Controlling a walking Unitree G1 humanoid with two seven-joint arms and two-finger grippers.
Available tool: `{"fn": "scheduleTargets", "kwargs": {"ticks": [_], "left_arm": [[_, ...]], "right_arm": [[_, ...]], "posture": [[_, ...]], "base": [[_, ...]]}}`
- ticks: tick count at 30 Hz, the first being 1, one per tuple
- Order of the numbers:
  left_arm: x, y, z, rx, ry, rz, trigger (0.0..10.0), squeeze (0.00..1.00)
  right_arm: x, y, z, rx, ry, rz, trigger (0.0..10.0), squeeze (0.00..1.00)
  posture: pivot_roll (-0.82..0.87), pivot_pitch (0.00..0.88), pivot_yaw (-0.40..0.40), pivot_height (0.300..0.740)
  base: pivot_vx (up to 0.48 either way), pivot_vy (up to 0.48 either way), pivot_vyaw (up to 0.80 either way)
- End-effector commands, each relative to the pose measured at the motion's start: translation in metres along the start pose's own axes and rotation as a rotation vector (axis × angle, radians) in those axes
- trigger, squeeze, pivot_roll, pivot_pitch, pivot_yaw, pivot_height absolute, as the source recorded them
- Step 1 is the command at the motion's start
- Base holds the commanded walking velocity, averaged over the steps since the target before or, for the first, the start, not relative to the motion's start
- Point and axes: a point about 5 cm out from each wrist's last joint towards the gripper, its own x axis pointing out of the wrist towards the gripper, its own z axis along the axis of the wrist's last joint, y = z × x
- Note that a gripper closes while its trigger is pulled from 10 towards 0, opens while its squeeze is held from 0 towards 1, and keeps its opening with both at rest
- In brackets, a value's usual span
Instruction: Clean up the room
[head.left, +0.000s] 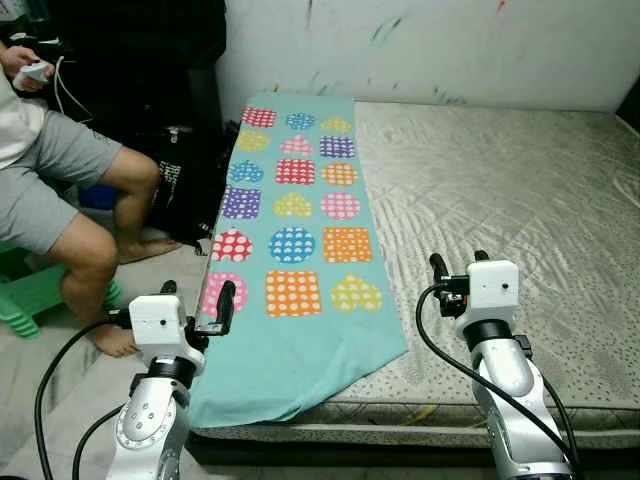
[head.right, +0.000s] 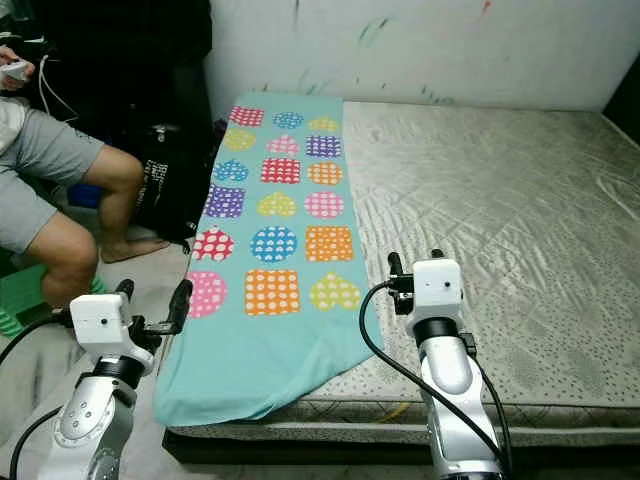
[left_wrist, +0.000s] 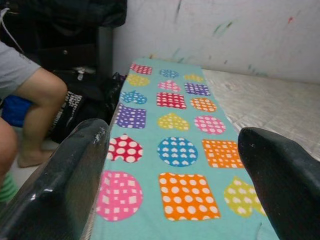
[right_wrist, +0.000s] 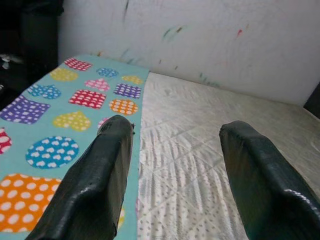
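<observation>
While I stand at the foot of the mattress (head.left: 500, 190) with my left gripper (head.left: 197, 303) and right gripper (head.left: 456, 271) both spread wide and empty, the teal patterned blanket (head.left: 292, 240) lies flat just ahead between them, so next I reckon I reach for its near edge.

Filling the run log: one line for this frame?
phase: approach | left tool: open, over blanket near edge | right tool: open, above bare mattress | person seated left
</observation>
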Motion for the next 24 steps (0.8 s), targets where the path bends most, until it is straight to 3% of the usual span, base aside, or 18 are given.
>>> {"fn": "scheduleTargets", "kwargs": {"ticks": [1, 24], "left_arm": [[0.0008, -0.0002, 0.0018, 0.008, 0.0, 0.005, 10.0, 0.0], [0.0033, 0.0013, 0.0044, 0.009, -0.011, 0.009, 10.0, 0.0]], "right_arm": [[0.0011, -0.0003, -0.0022, -0.001, 0.014, 0.001, 10.0, 0.0], [0.0036, 0.0016, -0.0044, -0.007, 0.014, 0.003, 10.0, 0.0]], "posture": [[0.01, 0.063, 0.01, 0.74], [0.01, 0.052, 0.015, 0.74]], "base": [[0.0, 0.379, 0.0], [0.0, 0.38, 0.0]]}}
